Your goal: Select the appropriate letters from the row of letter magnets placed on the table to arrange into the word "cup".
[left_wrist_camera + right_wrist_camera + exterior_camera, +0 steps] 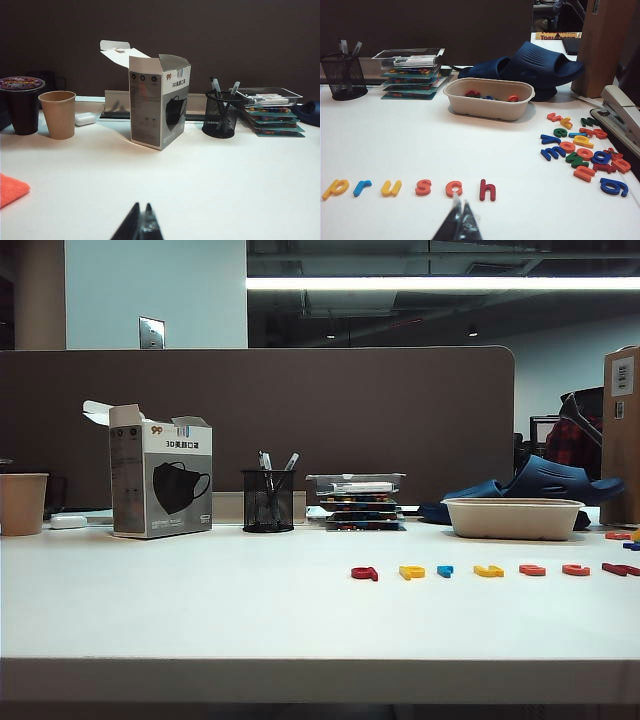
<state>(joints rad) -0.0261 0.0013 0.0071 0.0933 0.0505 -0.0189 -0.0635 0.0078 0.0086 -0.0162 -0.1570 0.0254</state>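
Both grippers are sitting pinched shut and empty low over the white table (200,610): the left gripper (140,222) facing the opened cardboard mask box (159,102), the right gripper (460,220) just in front of the row of letter magnets (410,188). Reading p, r, u, s, c, h, its yellow p (336,188), yellow u (391,188) and orange-red c (454,189) are lying flat. A pale oval pulp tray (487,98) is holding what look like several more letters; a black mesh cup (344,75) is holding pens.

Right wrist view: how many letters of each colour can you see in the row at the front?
Yellow letters: 2
Blue letter: 1
Orange-red letters: 2
Dark red letter: 1
Total: 6
Right gripper, shut, hangs before them; left gripper, shut, over bare table.
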